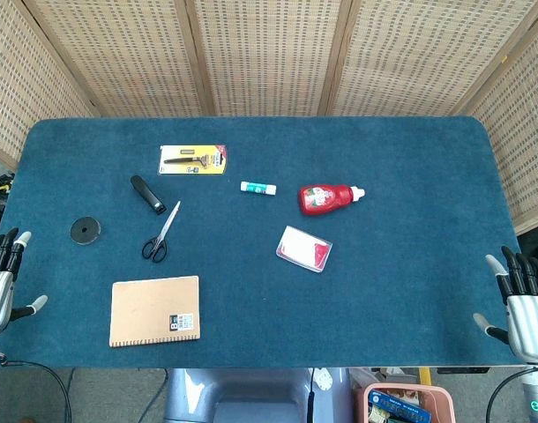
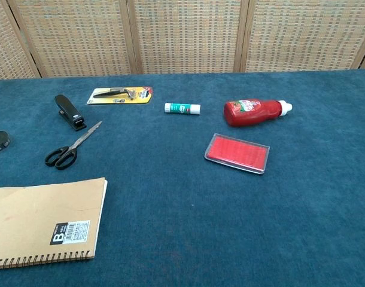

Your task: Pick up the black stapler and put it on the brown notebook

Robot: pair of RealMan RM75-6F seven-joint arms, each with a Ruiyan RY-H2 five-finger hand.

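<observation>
The black stapler (image 1: 147, 194) (image 2: 69, 112) lies on the blue table at the left, its silver tip toward me. The brown notebook (image 1: 154, 310) (image 2: 43, 222) lies flat near the front left edge, spiral binding toward the front. My left hand (image 1: 2, 279) hangs at the table's left edge, fingers apart and holding nothing, well left of both. My right hand (image 1: 523, 298) is at the far right edge, fingers spread and empty. Neither hand shows in the chest view.
Black-handled scissors (image 1: 160, 234) (image 2: 70, 146) lie between stapler and notebook. A yellow blister pack (image 1: 192, 159), glue stick (image 1: 257, 188), red bottle (image 1: 327, 197), red clear case (image 1: 304, 248) and black tape roll (image 1: 85, 230) are spread around. Wicker screens stand behind.
</observation>
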